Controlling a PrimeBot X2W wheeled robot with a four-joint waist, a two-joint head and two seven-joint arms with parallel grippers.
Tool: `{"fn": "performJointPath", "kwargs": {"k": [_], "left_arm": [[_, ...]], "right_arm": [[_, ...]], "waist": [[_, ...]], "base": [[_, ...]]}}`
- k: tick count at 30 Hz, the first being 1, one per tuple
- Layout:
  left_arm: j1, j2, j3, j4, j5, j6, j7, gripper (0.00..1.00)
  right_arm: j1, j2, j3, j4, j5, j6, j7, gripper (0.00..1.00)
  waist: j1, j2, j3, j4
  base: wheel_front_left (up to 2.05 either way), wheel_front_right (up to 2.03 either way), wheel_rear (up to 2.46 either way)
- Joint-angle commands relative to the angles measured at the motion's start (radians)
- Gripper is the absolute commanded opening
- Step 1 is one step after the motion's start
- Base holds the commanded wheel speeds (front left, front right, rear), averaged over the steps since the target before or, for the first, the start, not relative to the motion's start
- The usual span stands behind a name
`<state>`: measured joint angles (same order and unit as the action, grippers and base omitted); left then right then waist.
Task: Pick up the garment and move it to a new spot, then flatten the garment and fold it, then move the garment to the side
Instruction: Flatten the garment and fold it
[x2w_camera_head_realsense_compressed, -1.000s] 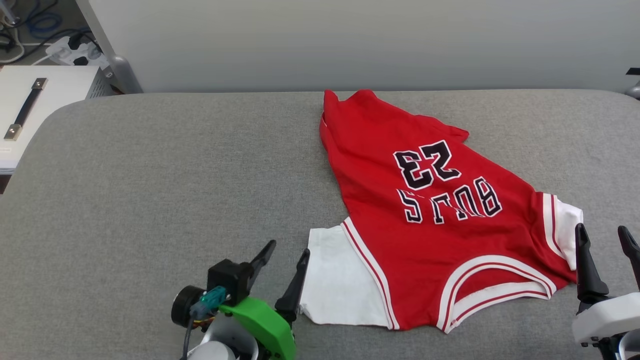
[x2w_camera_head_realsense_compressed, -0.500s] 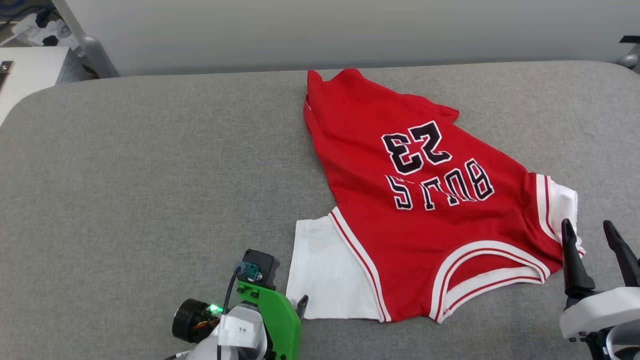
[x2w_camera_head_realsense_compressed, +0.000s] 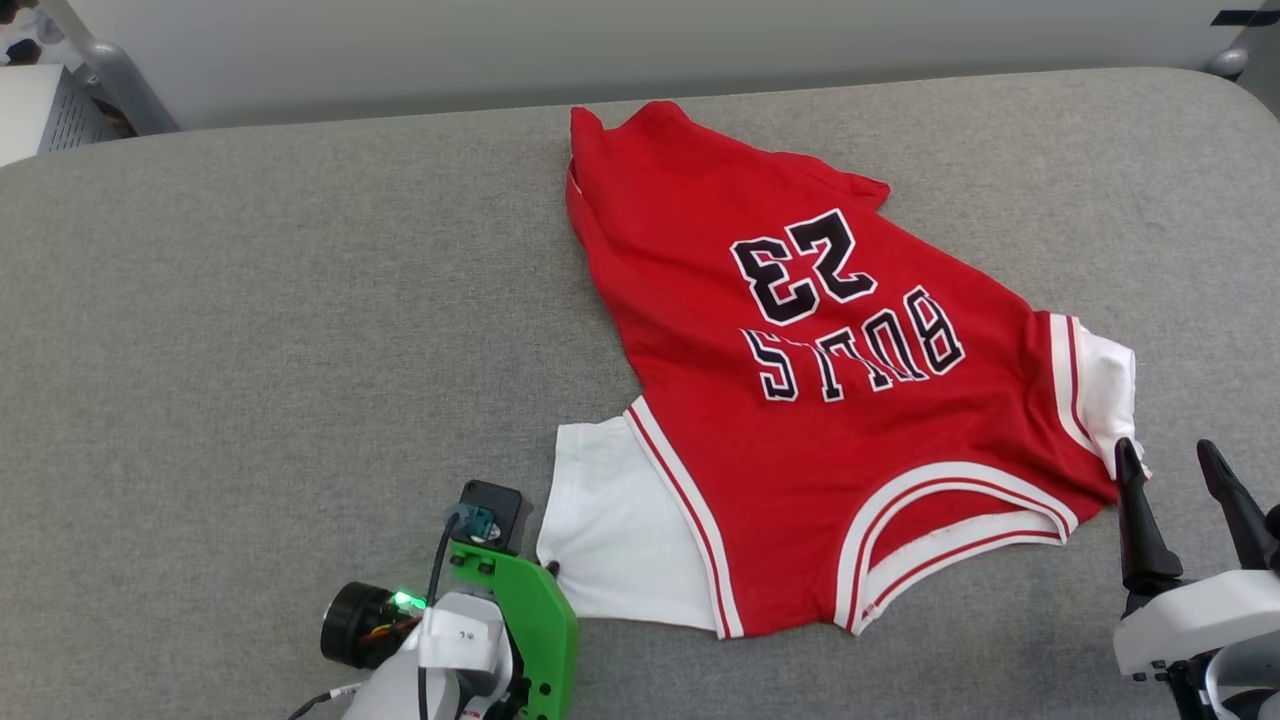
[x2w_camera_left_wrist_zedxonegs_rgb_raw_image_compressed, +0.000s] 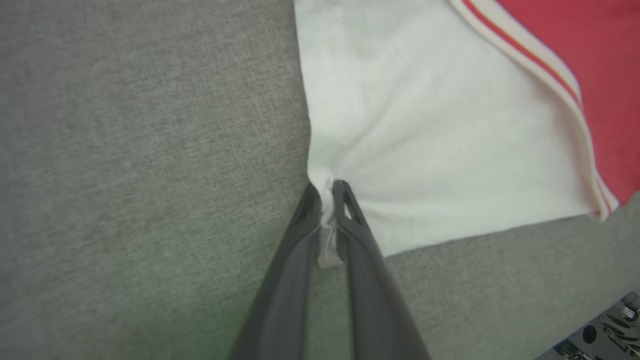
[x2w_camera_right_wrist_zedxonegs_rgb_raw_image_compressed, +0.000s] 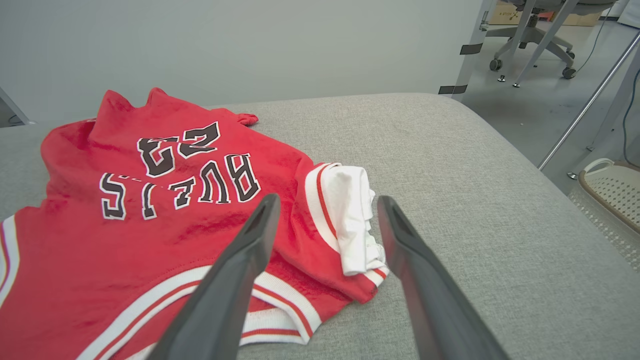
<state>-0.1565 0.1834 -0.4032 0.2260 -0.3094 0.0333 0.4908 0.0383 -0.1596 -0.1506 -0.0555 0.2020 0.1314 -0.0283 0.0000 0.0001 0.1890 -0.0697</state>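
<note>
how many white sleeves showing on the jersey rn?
2. One sleeve lies flat on the robot's left, corner pinched by the left gripper; the other sleeve is bunched on the right, beside the open right gripper.

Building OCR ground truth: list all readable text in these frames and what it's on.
"23": black, white-edged, on the red garment, upside down in the head view.
"BULLS": same lettering, same face, between the number and the collar.
White sticker on the left wrist: marks too small to read.
</note>
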Motion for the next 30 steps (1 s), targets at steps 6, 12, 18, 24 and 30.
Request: {"fn": "performJointPath", "kwargs": {"k": [6, 12, 18, 24, 30], "left_arm": [[0.005, 0.007, 0.040, 0.020, -0.031, 0.014, -0.075, 0.00], [0.005, 0.038, 0.102, -0.043, -0.044, 0.041, -0.145, 0.00], [-0.001, 0.071, 0.161, -0.087, -0.051, 0.064, -0.205, 0.00], [-0.019, 0.096, 0.200, -0.051, -0.077, 0.052, -0.247, 0.00], [-0.045, 0.112, 0.212, 0.047, -0.091, 0.018, -0.309, 0.00]], "right_arm": [[-0.006, -0.007, 0.008, 0.025, 0.002, -0.001, 0.002, 1.00], [0.009, -0.010, 0.010, 0.037, 0.005, -0.001, 0.014, 1.00], [0.013, -0.008, 0.016, 0.046, 0.010, -0.001, 0.022, 1.00], [0.009, -0.008, 0.027, 0.066, 0.016, -0.001, 0.040, 1.00], [-0.001, -0.017, 0.025, 0.091, 0.017, -0.001, 0.061, 1.00]], "waist": [[0.0000, -0.0001, -0.043, 0.033], [0.0000, -0.0001, -0.076, 0.069], [0.0000, -0.0001, -0.074, 0.095], [0.0000, -0.0001, -0.048, 0.110], [0.0000, -0.0001, -0.030, 0.117]], "base": [[0.00, 0.00, 0.00], [0.00, 0.00, 0.00], [0.00, 0.00, 0.00], [0.00, 0.00, 0.00], [0.00, 0.00, 0.00]]}}
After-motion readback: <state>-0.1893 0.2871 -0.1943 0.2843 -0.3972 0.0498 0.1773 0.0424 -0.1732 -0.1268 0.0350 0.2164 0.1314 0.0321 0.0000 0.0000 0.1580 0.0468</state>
